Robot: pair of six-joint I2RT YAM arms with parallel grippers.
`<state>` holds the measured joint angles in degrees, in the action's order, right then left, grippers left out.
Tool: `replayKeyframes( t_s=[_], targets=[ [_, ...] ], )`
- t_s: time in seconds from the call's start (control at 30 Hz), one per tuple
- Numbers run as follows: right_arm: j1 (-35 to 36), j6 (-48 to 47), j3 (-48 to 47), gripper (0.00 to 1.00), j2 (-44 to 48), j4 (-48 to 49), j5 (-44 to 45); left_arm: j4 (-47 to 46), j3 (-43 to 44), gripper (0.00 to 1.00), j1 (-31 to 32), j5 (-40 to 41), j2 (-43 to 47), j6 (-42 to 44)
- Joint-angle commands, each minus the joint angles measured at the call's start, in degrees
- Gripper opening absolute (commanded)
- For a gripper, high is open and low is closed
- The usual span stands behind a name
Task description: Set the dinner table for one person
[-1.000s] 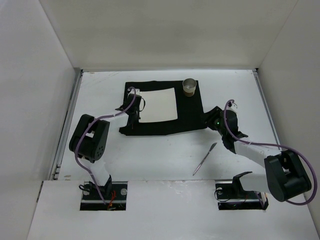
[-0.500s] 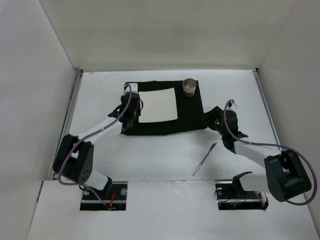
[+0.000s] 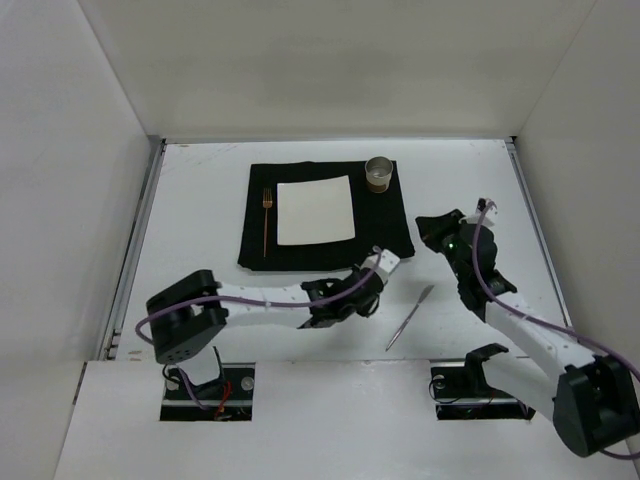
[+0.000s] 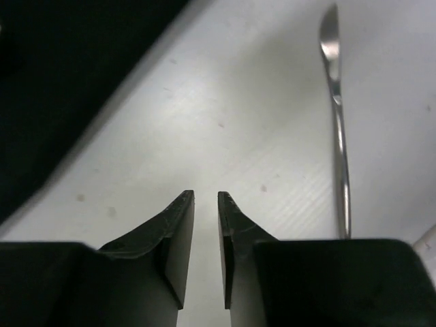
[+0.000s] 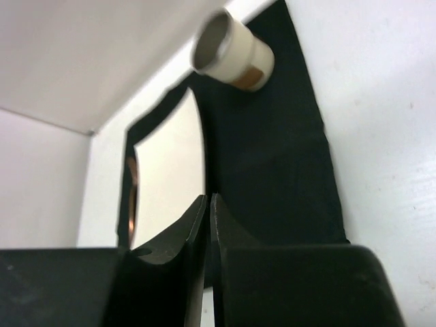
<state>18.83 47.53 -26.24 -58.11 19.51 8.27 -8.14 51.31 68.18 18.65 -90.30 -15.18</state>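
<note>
- Your counter (image 3: 200, 200), one broad matte white surface edged by white walls (image 3: 70, 220), fills the floor of the top view and carries every item.
- One black mat (image 3: 385, 230) lies flat on it, toward the far side and near the middle.
- On that mat you have three things. One white square plate (image 3: 315, 210) sits at the centre, and one fork (image 3: 265, 220) lies just left of the plate, parallel to its edge. One cup (image 3: 379, 172) stands upright at the mat's far right corner.
- One knife (image 3: 410, 317) lies at an angle on the bare counter, off the mat and nearer you than its right corner.
- Two grippers are in play. Your left gripper (image 4: 206, 197) hangs low over bare counter between the mat's near edge and the knife. Its fingers are a narrow gap apart, with nothing between them.
- Your right gripper (image 5: 207, 199) sits by the mat's right edge, aimed across the mat toward the plate and cup. Its fingers are pressed together and it is empty.
</note>
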Motion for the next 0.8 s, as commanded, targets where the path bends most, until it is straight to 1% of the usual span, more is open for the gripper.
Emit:
replayKeyframes(
  t_s=[0.0,0.1,0.17,0.27,0.37,0.53,0.77],
  targets=[
    [0.5,-1.3,-0.7,0.14,6.5,-3.7,3.9,-4.1,5.6,0.20,3.8,1.5,-3.4,-1.6],
    [0.1,-1.9,-2.2,0.20,11.8,-9.4,4.4,-4.3,9.1,0.26,5.6,0.5,-7.9,-1.5],
    [-0.9,-2.9,-2.8,0.21,14.7,-11.8,4.4,-4.6,10.3,0.31,6.6,-0.5,-9.4,-1.6],
    [-2.5,-3.4,-2.7,0.24,17.6,-14.1,4.6,-5.2,11.2,0.35,7.6,-2.1,-10.4,-3.0],
    [-3.0,-3.1,-2.4,0.30,17.5,-14.1,4.8,-5.4,12.1,0.36,8.8,-4.1,-11.0,-4.2],
    [-5.2,-2.6,-2.8,0.36,16.4,-14.4,3.8,-4.6,13.0,0.37,10.6,-4.1,-13.1,-4.9],
    [-9.6,-1.7,-3.7,0.37,14.9,-14.4,2.2,-4.3,13.0,0.37,11.2,-4.6,-14.9,-6.4]
  ],
)
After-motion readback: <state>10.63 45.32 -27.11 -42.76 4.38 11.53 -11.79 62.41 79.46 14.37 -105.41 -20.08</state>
